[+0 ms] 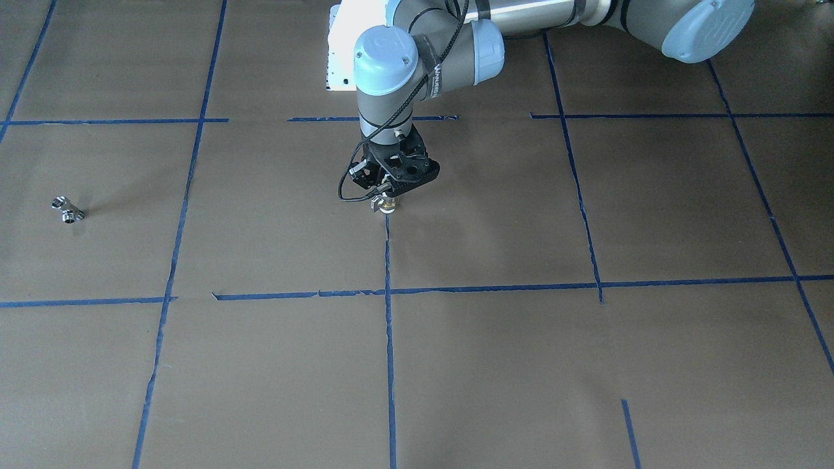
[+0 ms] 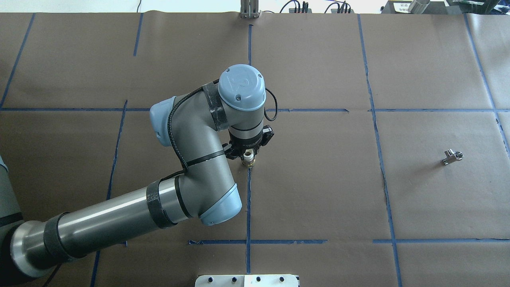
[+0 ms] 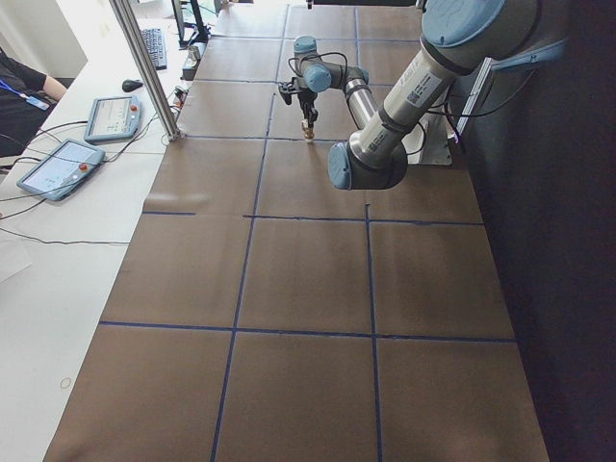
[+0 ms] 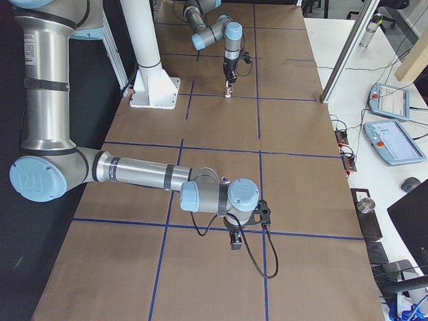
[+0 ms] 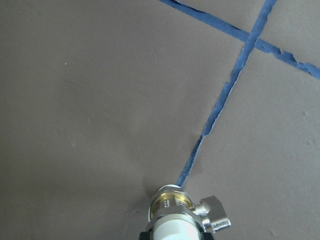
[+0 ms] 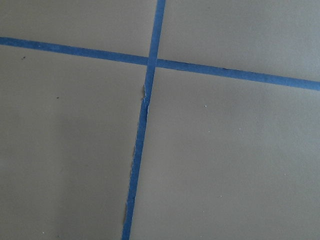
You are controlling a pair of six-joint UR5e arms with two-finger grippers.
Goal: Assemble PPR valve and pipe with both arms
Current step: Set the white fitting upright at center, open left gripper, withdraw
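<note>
My left gripper (image 2: 249,156) is opening to release the PPR valve (image 2: 249,160), which is upright at the table's middle, over the end of a blue tape line. In the left wrist view the valve (image 5: 174,212) shows its brass ring, white body and side lever, with its lower end at or just above the paper. It also shows in the front view (image 1: 388,206). The pipe (image 2: 452,156), a chrome T fitting, lies alone far to the right; it also shows in the front view (image 1: 68,210). My right gripper (image 4: 235,241) hangs low over the table near its right end; I cannot tell whether it is open or shut.
Brown paper with a blue tape grid (image 1: 388,293) covers the table. The white pedestal base (image 4: 154,87) stands at the robot's side. An aluminium post (image 3: 144,67) and teach pendants (image 3: 111,115) are beyond the far edge.
</note>
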